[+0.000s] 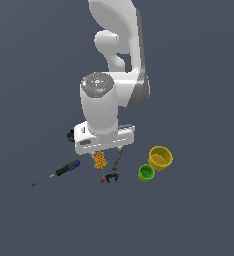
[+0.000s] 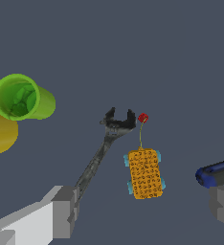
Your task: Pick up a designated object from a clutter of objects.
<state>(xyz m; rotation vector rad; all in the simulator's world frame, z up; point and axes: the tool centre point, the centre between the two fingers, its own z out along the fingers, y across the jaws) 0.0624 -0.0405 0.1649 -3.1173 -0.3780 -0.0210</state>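
Block (image 2: 145, 173) is what we look at first: orange, with a dotted face and bluish ends, lying flat on the grey floor (image 1: 199, 220). In the wrist view we see its long axis running toward the red piece (image 2: 142, 117), which a thin cord joins to one short end. The long axis lies at a clear angle to the wrench (image 2: 100, 154), which is just beside the block and not touching it; the wrench's open head is near the red piece.

Our gripper (image 2: 143, 214) hangs above the block with jaws wide apart, and it holds nothing. We see one finger (image 2: 65, 212) by the wrench handle and the other near the screwdriver (image 1: 59, 172).

In the exterior view the block (image 1: 99, 160) lies between screwdriver and wrench (image 1: 115, 167). The green cup (image 1: 146, 173) touches the yellow cup (image 1: 160, 158), both toward the exterior view's right.
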